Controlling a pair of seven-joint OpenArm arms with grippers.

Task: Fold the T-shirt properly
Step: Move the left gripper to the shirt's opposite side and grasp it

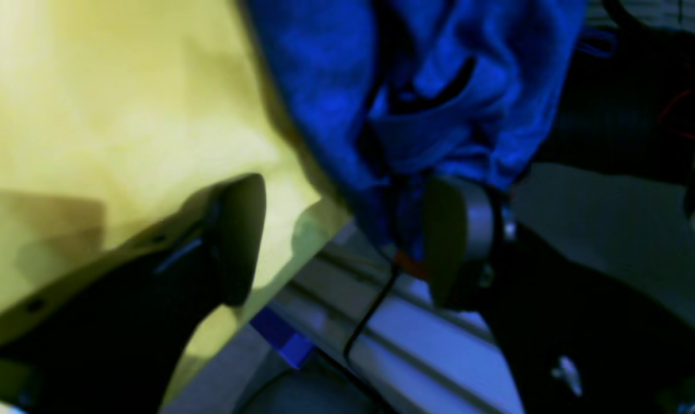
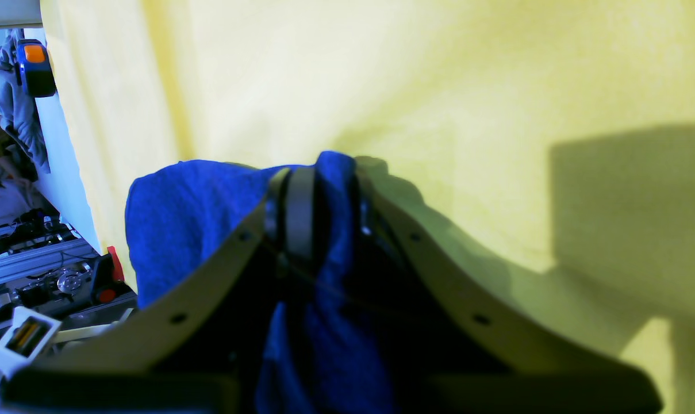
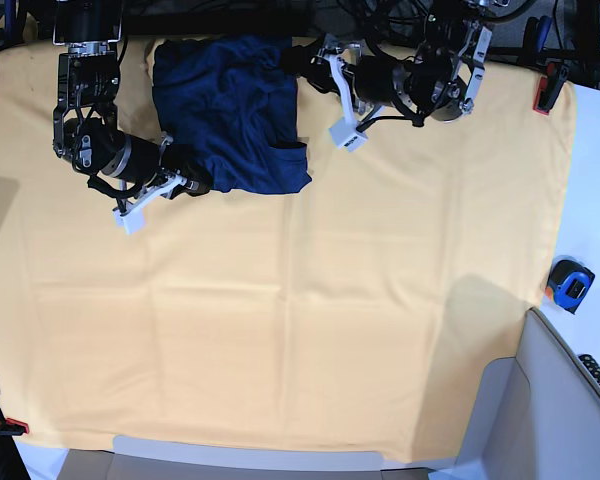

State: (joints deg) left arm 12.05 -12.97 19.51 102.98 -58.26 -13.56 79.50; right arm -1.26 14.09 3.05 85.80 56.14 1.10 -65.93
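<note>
We see no containers here, only the T-shirt (image 3: pixel 230 110) lying bunched in a rough rectangle at the far edge of the bench (image 3: pixel 590 240), on the yellow-orange cloth (image 3: pixel 300 330) that covers it. Our right pincer (image 2: pixel 324 190) is clenched on the shirt's near corner, blue fabric pinched between its fingers and spilling down over them in the right wrist view. Our left pincer (image 1: pixel 341 236) is released, its two fingers spread wide; in the left wrist view the shirt's crumpled edge hangs just above them at the cloth's border, where a metal rail (image 1: pixel 416 345) runs beside the bench. One finger (image 1: pixel 450 236) sits right under the fabric, though we cannot tell if it touches. The near and middle cloth offers wide open room, with a tape measure (image 3: pixel 568 284) resting off the cloth at the bench's side.
</note>
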